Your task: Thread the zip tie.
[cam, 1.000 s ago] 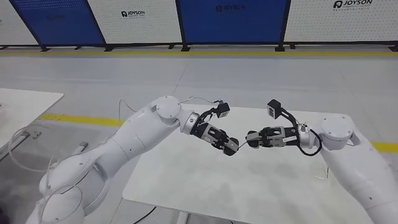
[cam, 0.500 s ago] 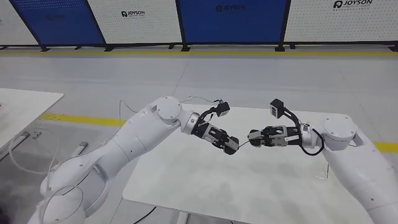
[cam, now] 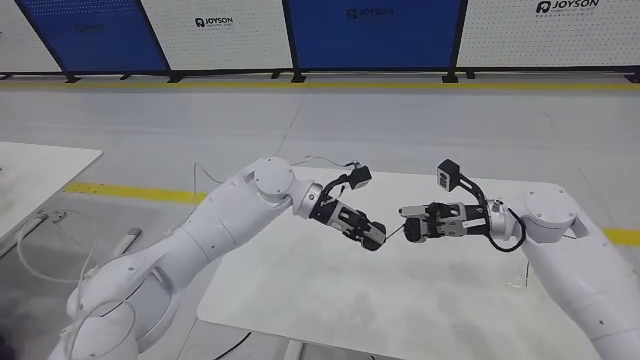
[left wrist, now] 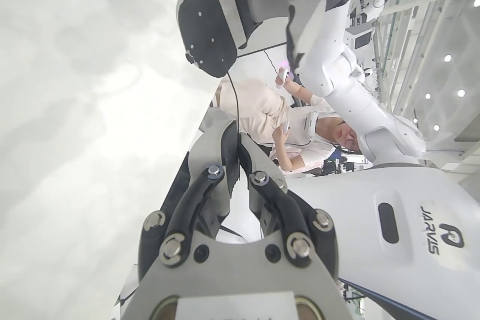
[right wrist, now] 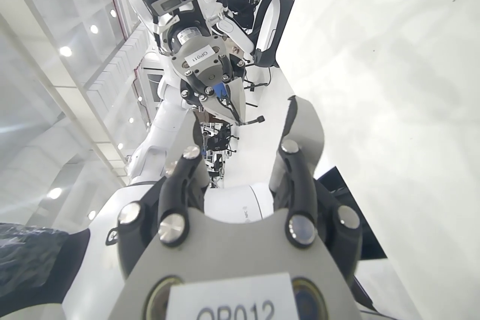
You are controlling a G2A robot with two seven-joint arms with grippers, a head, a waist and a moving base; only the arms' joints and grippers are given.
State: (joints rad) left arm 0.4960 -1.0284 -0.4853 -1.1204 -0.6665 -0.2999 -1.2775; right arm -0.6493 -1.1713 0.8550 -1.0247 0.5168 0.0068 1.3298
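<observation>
The zip tie (left wrist: 233, 94) is a thin black strip, held above the white table (cam: 330, 300). My left gripper (left wrist: 237, 128) is shut on it, and the free end points at the black pad (left wrist: 206, 29) of the other gripper. In the right wrist view the zip tie (right wrist: 252, 120) sticks out of the left gripper (right wrist: 234, 102) with a small head at its tip. My right gripper (right wrist: 245, 119) is open, its fingers wide apart with nothing between them. In the top view the left gripper (cam: 374, 236) and right gripper (cam: 408, 228) face each other, a short gap apart.
The table's far edge (cam: 420, 176) lies just behind both grippers. Bare tabletop (cam: 420, 300) spreads toward the front. A second white table (cam: 40, 170) stands off to the left across a gap of floor.
My right gripper has drawn back slightly to the right, widening the gap to the left gripper. The left gripper has barely shifted and keeps the zip tie.
</observation>
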